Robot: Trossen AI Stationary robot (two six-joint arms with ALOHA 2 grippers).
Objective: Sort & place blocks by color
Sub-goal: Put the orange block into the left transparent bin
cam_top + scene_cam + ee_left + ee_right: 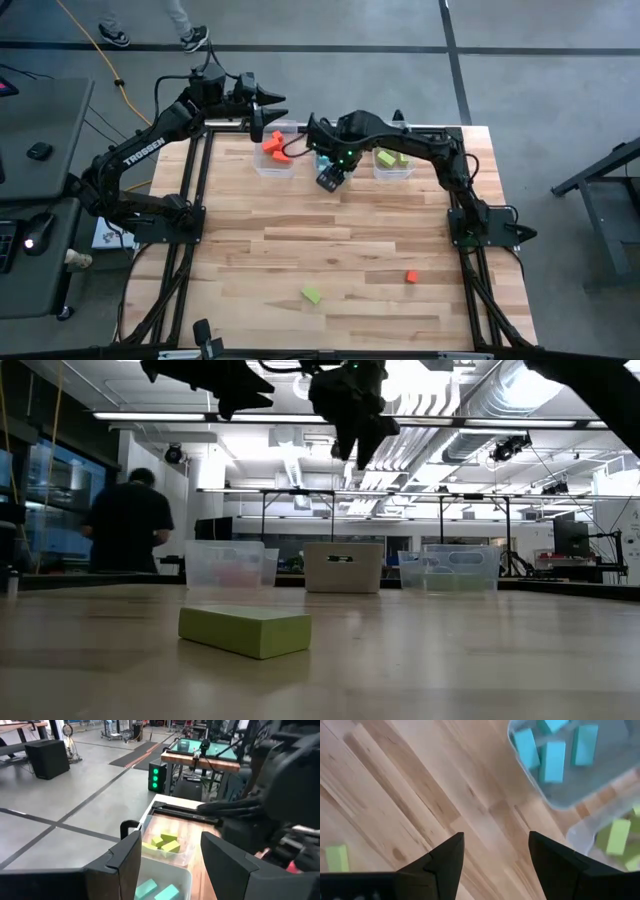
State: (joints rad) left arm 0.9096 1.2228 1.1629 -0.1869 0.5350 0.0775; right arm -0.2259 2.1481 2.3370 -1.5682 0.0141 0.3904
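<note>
High view: three bins in a row at the table's (350,290) far edge — red bin (272,155), blue bin (322,160) mostly hidden under the right arm, green bin (393,162). Left gripper (275,100) hangs off the far edge just behind the red bin, nothing in it. Right gripper (330,180) sits over the wood just in front of the blue bin, pointing down, also empty. Two blocks loose near the front of the table, well apart from the bins: green block (312,295) and red block (411,277). Low view: the green block (245,630) lies flat in the foreground, bins (343,567) lined up far behind it, both grippers up high above the table; a person stands in the room at left. Left wrist view: fingers (125,865) spread, gap clear — green blocks (165,843) in their bin and blue blocks (157,890) in the nearer one beyond. Right wrist view: fingers (447,857) spread, nothing between, bare wood below; blue blocks (552,750) in their bin, green ones (617,837) in the next, and the loose green block (336,858) on the table.
</note>
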